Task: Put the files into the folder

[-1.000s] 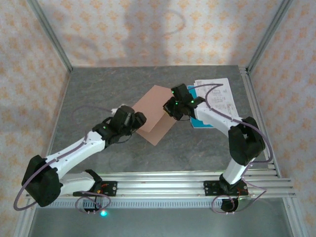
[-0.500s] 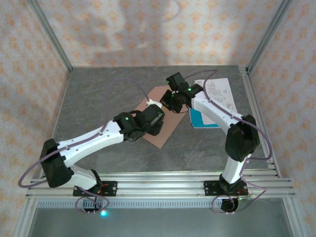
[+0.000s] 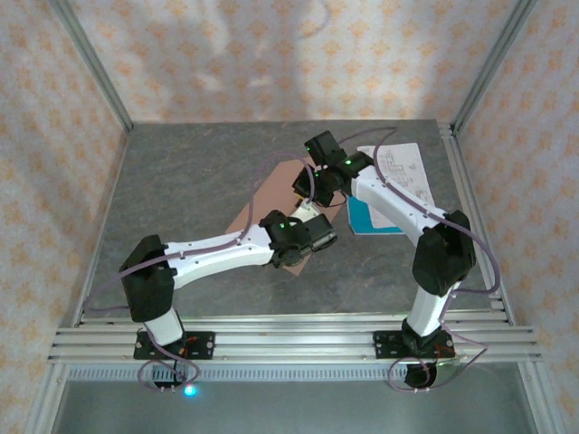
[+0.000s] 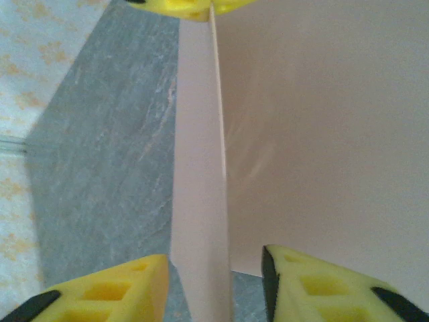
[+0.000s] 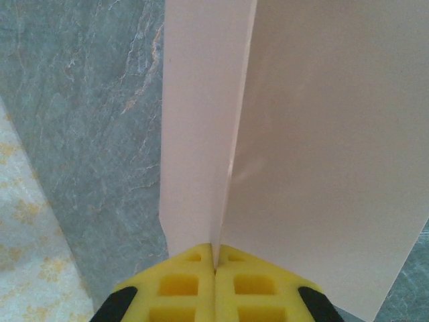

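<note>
Folder, location: I see the folder [image 3: 258, 203] mid-table, one leaf flat on the grey table [image 3: 181, 181] and the other raised off it.
Folder, handling: I judge it to be light, thin card. It should hold its shape near the crease and bow toward the free edge. The surface looks smooth, so a shallow pinch may slip.
Folder, grip point: take the raised leaf on its free edge, with the fingers well over the card.
Files, location: the files [image 3: 403, 176] lie at the right rear of the table, on a teal sheet [image 3: 366, 217], apart from the folder.
Files, handling: I expect limp, light sheets that fan apart. Take the whole stack at one edge.
Right gripper [image 5: 214, 263]: the fingers are pressed together on the edge of the raised leaf [image 5: 322, 134].
Left gripper [image 4: 214, 268]: the fingers are spread and straddle the near edge of the folder [image 4: 322, 134] without clamping it.
Arm pose: the right arm is bent inward over the far end of the folder. The left arm is stretched low across the table, with its wrist at the near end.
</note>
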